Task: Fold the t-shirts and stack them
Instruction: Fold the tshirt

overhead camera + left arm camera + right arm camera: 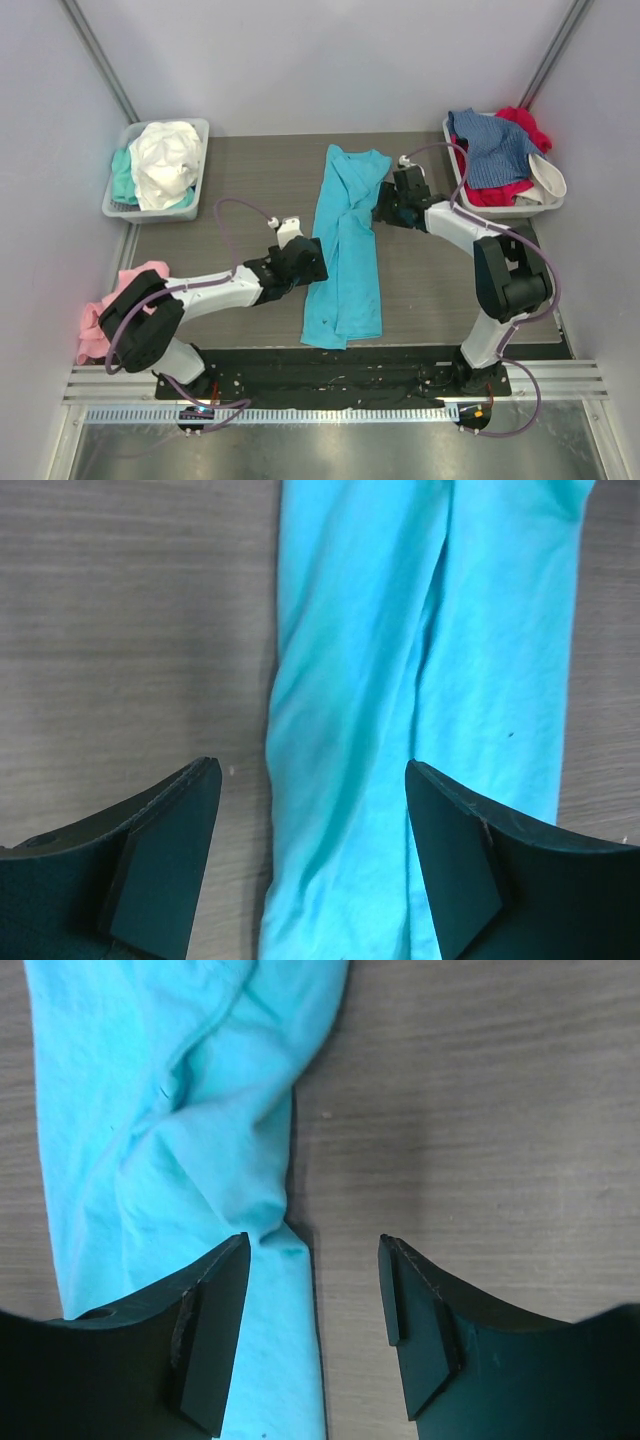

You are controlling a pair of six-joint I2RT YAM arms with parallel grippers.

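A bright turquoise t-shirt (345,245) lies folded into a long narrow strip down the middle of the table. My left gripper (312,262) is open over its left edge near the lower half; the left wrist view shows the cloth (400,680) between the spread fingers. My right gripper (383,208) is open at the strip's right edge near the upper half; the right wrist view shows the bunched cloth edge (180,1160) under the left finger. Neither holds cloth. White and mint t-shirts (165,165) lie in the left tray, denim-blue and red ones (497,150) in the right tray. A pink t-shirt (105,305) lies at the left.
A pale grey tray (195,128) stands at the back left and another (540,205) at the back right. Grey walls close the sides and back. The arm bases sit on a black plate (330,375) at the near edge.
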